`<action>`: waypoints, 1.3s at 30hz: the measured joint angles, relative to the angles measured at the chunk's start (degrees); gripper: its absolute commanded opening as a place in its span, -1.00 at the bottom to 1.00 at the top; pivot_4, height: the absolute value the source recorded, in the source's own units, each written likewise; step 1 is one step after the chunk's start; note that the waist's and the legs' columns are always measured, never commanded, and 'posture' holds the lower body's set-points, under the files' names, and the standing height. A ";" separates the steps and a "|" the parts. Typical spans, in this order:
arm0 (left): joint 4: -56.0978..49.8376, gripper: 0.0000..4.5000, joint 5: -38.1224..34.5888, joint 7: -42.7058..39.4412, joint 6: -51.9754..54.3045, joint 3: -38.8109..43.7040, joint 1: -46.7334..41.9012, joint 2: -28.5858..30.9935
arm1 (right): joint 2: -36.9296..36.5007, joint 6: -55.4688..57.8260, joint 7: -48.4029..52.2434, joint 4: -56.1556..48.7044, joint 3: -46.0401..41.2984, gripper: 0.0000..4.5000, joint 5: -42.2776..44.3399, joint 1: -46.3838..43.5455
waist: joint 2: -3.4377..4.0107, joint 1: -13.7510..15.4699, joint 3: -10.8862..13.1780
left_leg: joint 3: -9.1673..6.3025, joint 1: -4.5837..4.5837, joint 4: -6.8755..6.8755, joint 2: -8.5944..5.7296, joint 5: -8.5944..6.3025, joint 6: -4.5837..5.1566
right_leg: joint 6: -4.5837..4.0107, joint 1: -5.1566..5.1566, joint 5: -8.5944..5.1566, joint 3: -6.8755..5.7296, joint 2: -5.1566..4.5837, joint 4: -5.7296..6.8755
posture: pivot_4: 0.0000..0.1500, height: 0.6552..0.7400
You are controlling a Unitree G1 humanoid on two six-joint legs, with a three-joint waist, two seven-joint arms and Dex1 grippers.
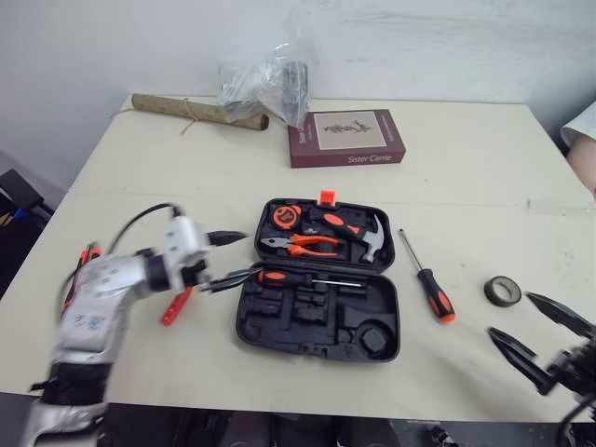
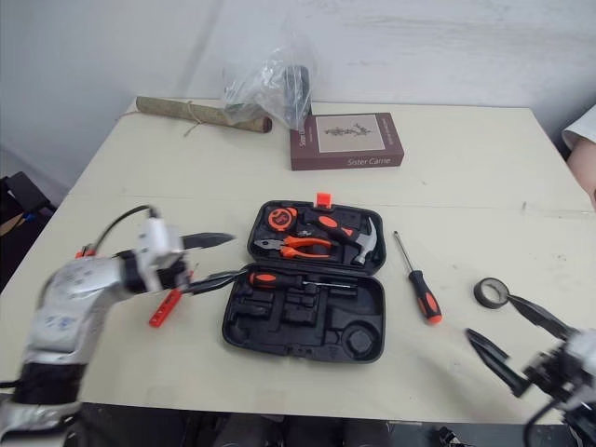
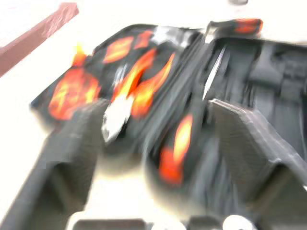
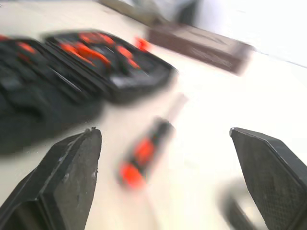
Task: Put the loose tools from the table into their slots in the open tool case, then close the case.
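Tool case [image 1: 307,331] sits open mid-desk. Our left gripper [image 1: 244,254], released, hovers at its left side; our right gripper [image 1: 509,315], released, near the front right corner. We judge loading underway: grasp the screwdriver [image 1: 434,296] next.

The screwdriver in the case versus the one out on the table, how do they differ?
The cased screwdriver lies inside the tool case. The loose screwdriver lies on the table to its right. The cased screwdriver runs crosswise, while the loose screwdriver points away from the robot. Both have orange-and-black handles.
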 measured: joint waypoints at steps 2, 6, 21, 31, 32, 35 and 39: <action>4.76 0.98 0.00 -0.02 -3.69 8.09 6.39 2.32 | 0.08 -2.61 0.93 5.27 -3.37 1.00 -0.06 2.22 | -0.02 -0.26 0.05 | -0.02 0.02 -0.01 0.06 -0.11 -0.02 | -0.05 -0.03 -0.03 0.03 -0.05 0.03 | 1.00 1.00; 15.16 0.98 0.15 0.16 -9.11 23.12 17.36 6.49 | 0.09 -6.36 2.20 13.41 -7.49 1.00 -0.22 4.17 | -0.13 -0.75 0.17 | -0.02 0.08 -0.02 0.25 -0.44 0.04 | -0.19 -0.08 -0.07 0.07 -0.05 0.05 | 1.00 1.00; 26.42 0.98 -2.19 3.89 -12.48 34.64 22.10 8.13 | -2.06 -5.84 -4.29 18.56 -5.92 1.00 -2.80 -2.73 | 0.03 -0.42 0.36 | 0.15 -0.20 -0.04 0.34 -0.58 -0.44 | -0.39 -0.72 -0.16 0.36 -0.10 0.46 | 1.00 1.00; -9.21 0.98 -10.99 6.37 3.01 11.33 11.68 2.99 | -13.29 31.75 -23.72 -21.02 5.41 1.00 1.74 -3.10 | 0.25 -0.69 0.58 | 0.59 -0.21 -0.06 0.36 -0.18 -0.48 | -0.37 -0.93 -0.15 0.68 0.10 0.64 | 1.00 1.00; -10.79 0.98 -11.49 6.10 4.28 9.65 10.86 3.10 | -15.39 37.88 -25.83 -23.66 5.89 1.00 4.87 -2.92 | 0.22 -0.61 0.60 | 0.58 -0.22 -0.06 0.36 -0.18 -0.47 | -0.37 -0.94 -0.15 0.68 0.12 0.63 | 1.00 1.00; -16.44 0.98 -13.64 4.82 8.49 1.90 7.14 2.95 | -23.06 59.98 -35.23 -30.49 8.11 1.00 20.85 -6.42 | -0.01 -0.49 0.74 | 0.57 -0.25 -0.03 0.37 -0.15 -0.40 | -0.37 -0.93 -0.15 0.72 0.14 0.62 | 1.00 1.00; -20.08 0.98 -15.00 4.73 11.09 -3.16 4.60 1.43 | -24.95 70.26 -44.00 -31.95 11.95 1.00 26.02 -14.03 | -0.16 -0.44 0.83 | 0.57 -0.34 -0.03 0.35 -0.15 -0.40 | -0.37 -0.98 -0.15 0.72 0.16 0.56 | 1.00 1.00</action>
